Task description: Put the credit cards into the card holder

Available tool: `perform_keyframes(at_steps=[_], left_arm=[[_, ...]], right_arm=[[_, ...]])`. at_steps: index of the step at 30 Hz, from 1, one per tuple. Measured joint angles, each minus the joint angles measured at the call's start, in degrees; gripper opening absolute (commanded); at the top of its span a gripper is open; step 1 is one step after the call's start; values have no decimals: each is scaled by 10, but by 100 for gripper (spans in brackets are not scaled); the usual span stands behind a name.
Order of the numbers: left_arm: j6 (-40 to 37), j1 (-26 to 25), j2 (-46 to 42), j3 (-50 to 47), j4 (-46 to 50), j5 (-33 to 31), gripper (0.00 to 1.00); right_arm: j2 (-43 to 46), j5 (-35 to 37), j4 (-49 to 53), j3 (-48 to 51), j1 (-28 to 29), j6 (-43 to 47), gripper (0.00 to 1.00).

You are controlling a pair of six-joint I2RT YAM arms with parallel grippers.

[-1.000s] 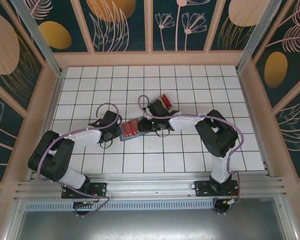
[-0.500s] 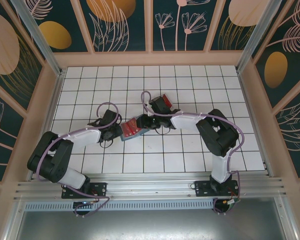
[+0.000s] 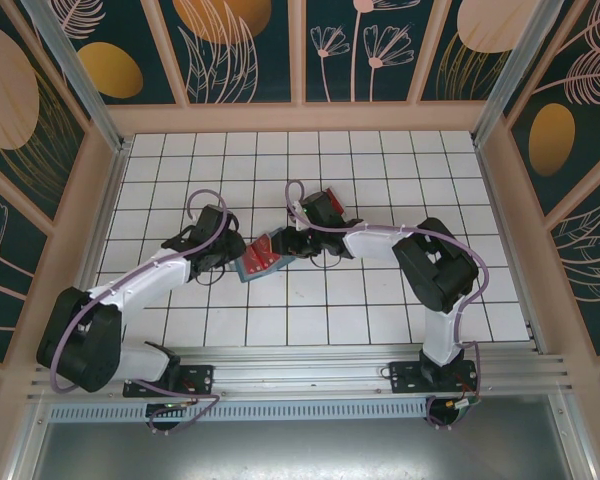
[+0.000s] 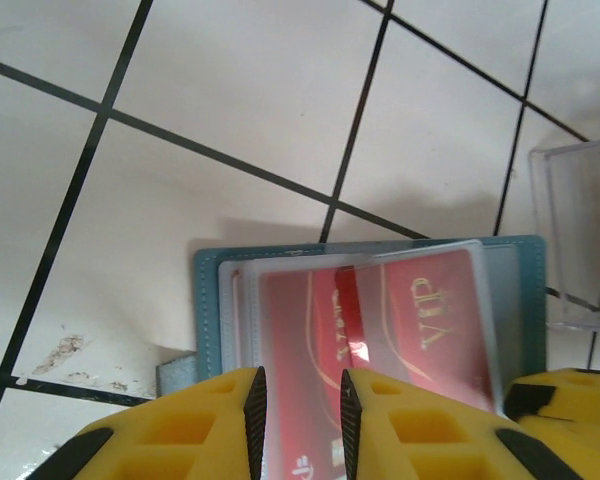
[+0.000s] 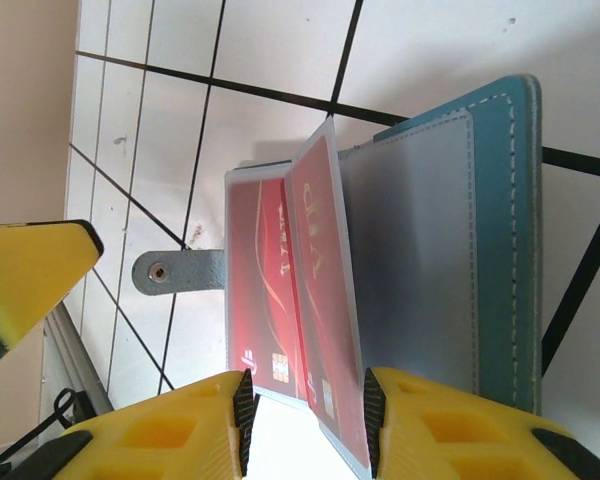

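The teal card holder lies open on the white tiles between my two grippers. Its clear sleeves hold red credit cards printed VIP. In the left wrist view my left gripper stands over the holder's near edge, jaws a narrow gap apart and gripping nothing. In the right wrist view my right gripper is open around the sleeves' edge. One sleeve with a red card stands up from the holder between the fingers. From above, the left gripper is left of the holder and the right gripper right of it.
A clear plastic tray with something red in it stands just behind the right gripper, and its corner is at the holder's far side. The holder's snap tab sticks out sideways. Dark teal walls ring the tiled floor.
My left jaws went from shut to slightly apart, and the left gripper has risen. The right gripper shifted a little toward the holder, then held still.
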State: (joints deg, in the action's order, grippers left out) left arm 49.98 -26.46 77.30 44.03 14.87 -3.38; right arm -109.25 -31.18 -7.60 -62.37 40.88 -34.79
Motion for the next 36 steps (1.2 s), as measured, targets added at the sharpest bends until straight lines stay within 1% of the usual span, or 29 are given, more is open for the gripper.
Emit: perform_keyframes(at_steps=[3,4,6,7,11,16,28,36], left_arm=[[6,0,-14,3,0,6,23],[9,0,-16,3,-2,11,20],[17,0,-16,2,-14,27,11],[21,0,-13,-1,-23,36,8],[35,-1,9,-14,-51,64,6],[40,-2,33,-23,-66,77,1],[45,-3,106,-30,-130,96,0],[48,-7,115,-32,-151,105,0]], right_arm=[[0,-7,-8,6,-3,-6,37],[0,-9,-10,7,-3,-8,37],[0,-15,-15,8,-3,-12,37],[0,-17,-18,9,-4,-14,37],[0,-22,-30,11,-4,-19,37],[0,-30,-35,14,-4,-23,37],[0,-51,-49,14,-4,-33,37],[0,-70,-62,14,-3,-40,37]])
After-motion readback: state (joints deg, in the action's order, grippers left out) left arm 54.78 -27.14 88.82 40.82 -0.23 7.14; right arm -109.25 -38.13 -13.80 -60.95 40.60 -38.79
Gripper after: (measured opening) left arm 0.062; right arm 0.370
